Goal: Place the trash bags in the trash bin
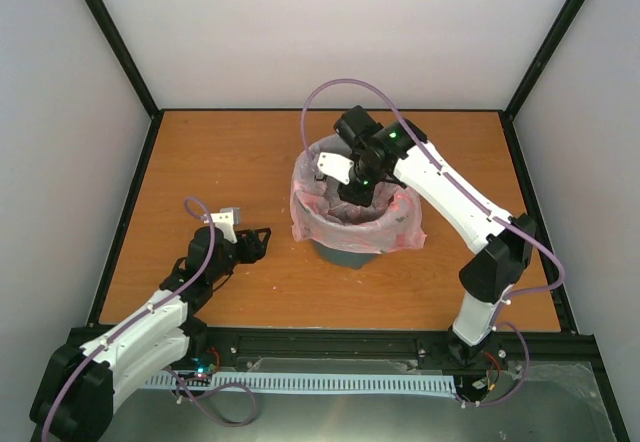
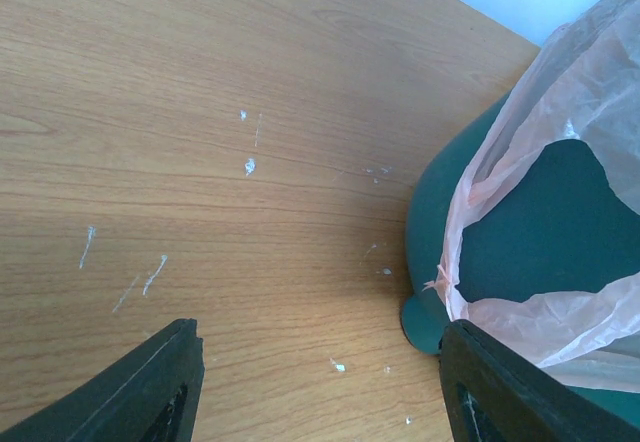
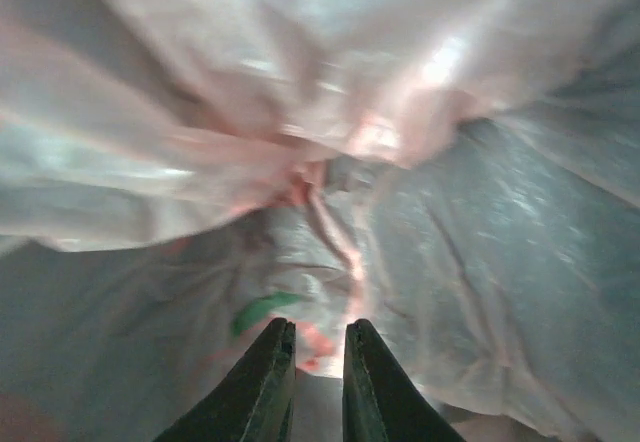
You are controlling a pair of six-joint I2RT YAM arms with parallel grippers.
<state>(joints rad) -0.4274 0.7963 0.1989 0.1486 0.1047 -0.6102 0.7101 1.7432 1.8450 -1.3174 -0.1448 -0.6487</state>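
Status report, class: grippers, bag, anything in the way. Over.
Left gripper open beside bin. Right gripper inside bag, nearly closed, grip unclear. Bag lines bin, overhanging. Nothing obstructing.

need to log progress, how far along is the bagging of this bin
Done: the pink trash bag is draped over the rim of the teal trash bin, its edge hanging outside. In hand: the right gripper is down inside the bin among the film, jaws nearly together. The left gripper hangs open beside the bin, empty. Left: probably seating the bag's bottom and withdrawing.
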